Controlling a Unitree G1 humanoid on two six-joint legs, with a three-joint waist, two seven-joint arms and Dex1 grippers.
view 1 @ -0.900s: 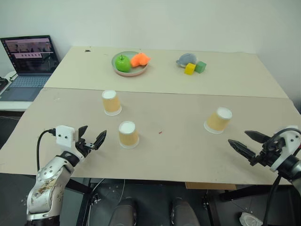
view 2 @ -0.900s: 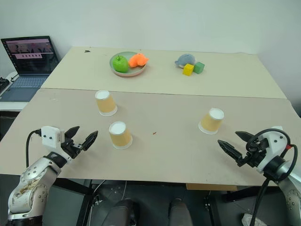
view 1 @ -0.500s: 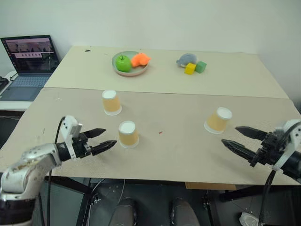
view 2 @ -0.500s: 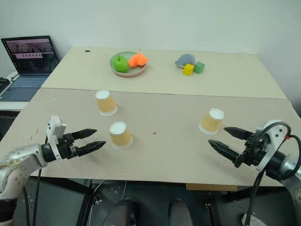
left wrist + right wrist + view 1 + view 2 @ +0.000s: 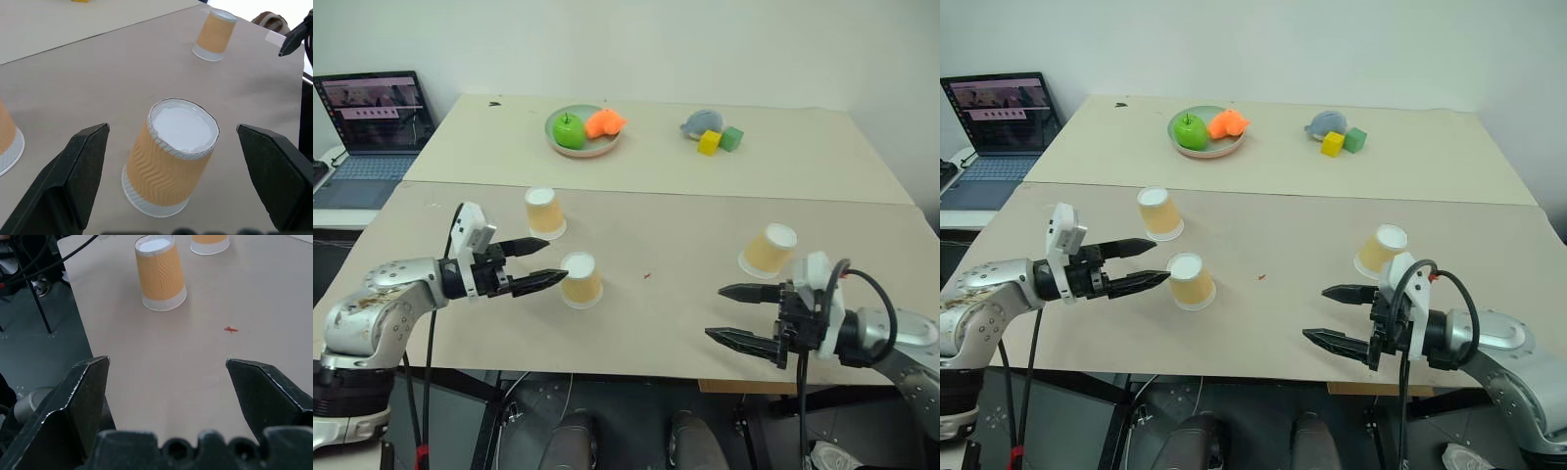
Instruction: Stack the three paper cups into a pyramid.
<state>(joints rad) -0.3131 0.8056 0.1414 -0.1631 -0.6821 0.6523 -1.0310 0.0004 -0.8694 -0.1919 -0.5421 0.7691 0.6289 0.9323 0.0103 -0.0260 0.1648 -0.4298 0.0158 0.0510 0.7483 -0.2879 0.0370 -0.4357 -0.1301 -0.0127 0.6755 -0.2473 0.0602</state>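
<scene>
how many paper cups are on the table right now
3, all upside down: one farther back on the left, one at the left gripper's fingertips, one on the right. None looks hidden.

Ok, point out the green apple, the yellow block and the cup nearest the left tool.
green apple (image 5: 569,132), left eye view, its front.
yellow block (image 5: 708,143), left eye view, front face.
nearest cup (image 5: 172,161), left wrist view, its ribbed side.

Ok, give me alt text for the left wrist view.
An upside-down paper cup stands on the tan table between the left gripper, its jaws open. A second cup stands farther off, and a third sits at the edge.
</scene>
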